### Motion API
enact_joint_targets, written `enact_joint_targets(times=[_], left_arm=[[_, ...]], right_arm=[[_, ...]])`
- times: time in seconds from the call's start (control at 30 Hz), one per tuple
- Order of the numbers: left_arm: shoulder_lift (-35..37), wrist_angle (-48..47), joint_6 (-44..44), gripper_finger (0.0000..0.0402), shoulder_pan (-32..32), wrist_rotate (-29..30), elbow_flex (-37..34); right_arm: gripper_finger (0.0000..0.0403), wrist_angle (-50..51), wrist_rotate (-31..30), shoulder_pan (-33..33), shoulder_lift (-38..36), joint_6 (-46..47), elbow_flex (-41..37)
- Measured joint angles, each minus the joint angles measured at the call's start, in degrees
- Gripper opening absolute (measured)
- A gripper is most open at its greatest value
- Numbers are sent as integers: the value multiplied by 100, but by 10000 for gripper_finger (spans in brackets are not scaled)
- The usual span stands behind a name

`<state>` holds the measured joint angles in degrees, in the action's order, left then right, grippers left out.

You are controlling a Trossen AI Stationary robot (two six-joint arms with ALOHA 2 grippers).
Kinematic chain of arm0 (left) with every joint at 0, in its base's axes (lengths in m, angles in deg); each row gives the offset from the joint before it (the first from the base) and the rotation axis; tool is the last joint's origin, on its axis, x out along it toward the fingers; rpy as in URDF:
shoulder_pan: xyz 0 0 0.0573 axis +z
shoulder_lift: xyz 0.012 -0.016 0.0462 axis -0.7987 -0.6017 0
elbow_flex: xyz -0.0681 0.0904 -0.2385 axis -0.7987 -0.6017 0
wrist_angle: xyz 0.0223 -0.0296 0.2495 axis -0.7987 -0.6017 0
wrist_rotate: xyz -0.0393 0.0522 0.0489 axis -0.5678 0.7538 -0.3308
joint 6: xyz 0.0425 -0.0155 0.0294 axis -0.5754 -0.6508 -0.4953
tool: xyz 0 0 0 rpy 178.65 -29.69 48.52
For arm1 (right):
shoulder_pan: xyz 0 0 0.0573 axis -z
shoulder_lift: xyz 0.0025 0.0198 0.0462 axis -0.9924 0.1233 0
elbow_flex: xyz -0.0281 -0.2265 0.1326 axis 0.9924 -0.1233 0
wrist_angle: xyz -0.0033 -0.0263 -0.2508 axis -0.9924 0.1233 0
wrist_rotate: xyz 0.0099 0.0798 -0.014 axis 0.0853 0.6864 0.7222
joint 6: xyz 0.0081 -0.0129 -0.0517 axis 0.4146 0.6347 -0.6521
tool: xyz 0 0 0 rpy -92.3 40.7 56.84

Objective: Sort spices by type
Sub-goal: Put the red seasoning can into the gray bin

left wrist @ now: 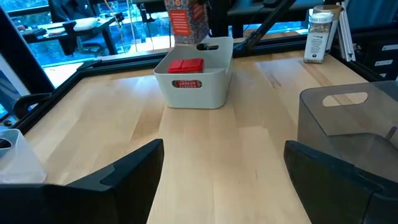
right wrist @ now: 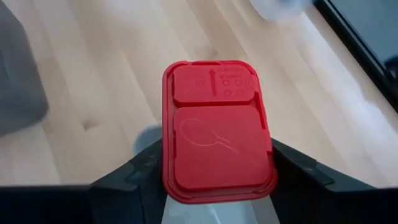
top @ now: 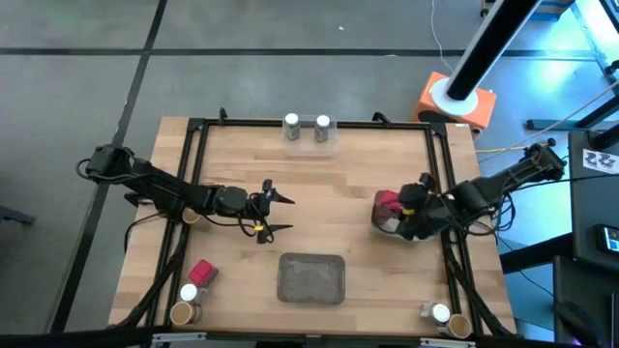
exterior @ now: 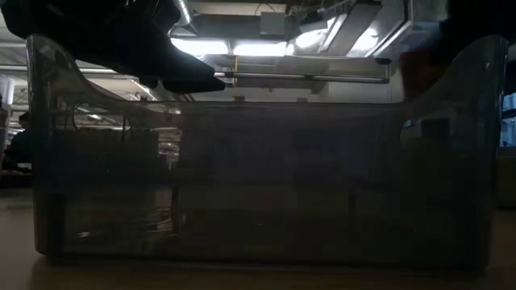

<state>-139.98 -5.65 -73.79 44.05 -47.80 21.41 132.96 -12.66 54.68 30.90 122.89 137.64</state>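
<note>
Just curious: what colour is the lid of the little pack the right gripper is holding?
Red, on the spice pack in the right gripper; the right wrist view shows it best.

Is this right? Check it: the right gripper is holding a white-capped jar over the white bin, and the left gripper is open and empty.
Not quite. The right gripper is shut on a red spice pack, not a white-capped jar, as the right wrist view shows. The rest stands: it is above the white bin, and the left gripper is open and empty.
</note>
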Motion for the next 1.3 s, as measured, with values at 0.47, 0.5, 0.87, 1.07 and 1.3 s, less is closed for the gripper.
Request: enact_joint_targets(times=[0.47,0.5,0.87,1.07,1.3], left_arm=[[0,1,-8,315,0,0,0],[0,13,-8,315,1,0,0],[0,126,-10,315,12,0,0],[0,129,-10,315,12,-2,0],[0,118,9,315,12,-2,0]], right_arm=[[219,1182,-340,-1016,-52,3224,-490],[219,1109,-336,-1070,-32,3402,-586],[219,886,-171,-1114,401,4882,-985],[220,728,-236,-1114,565,5328,-986],[220,715,6,-848,918,5748,-1136]])
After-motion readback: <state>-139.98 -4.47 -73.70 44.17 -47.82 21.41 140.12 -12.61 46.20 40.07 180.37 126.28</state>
